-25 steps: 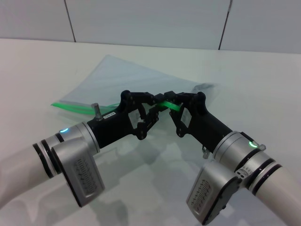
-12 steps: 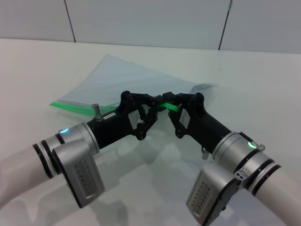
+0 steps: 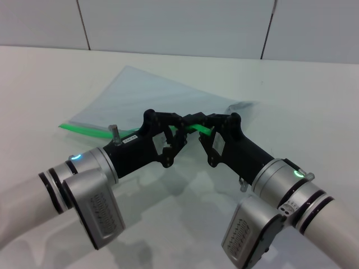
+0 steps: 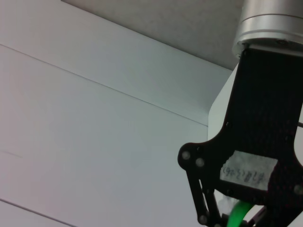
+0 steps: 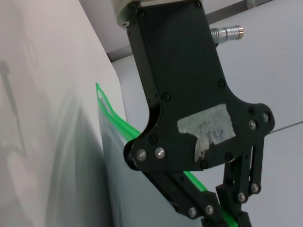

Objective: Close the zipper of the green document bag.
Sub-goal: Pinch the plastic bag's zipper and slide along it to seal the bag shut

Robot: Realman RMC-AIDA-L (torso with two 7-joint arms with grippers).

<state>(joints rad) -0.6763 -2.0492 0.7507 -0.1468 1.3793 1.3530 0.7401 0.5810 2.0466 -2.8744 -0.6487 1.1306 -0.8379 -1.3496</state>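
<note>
Right wrist view: illegible taped label (image 5: 207,128)

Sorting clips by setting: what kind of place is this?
Probably a lab or test bench: a plain white table, a bare panelled wall behind, and only a green document bag with the left gripper and right gripper on its zipper.
</note>
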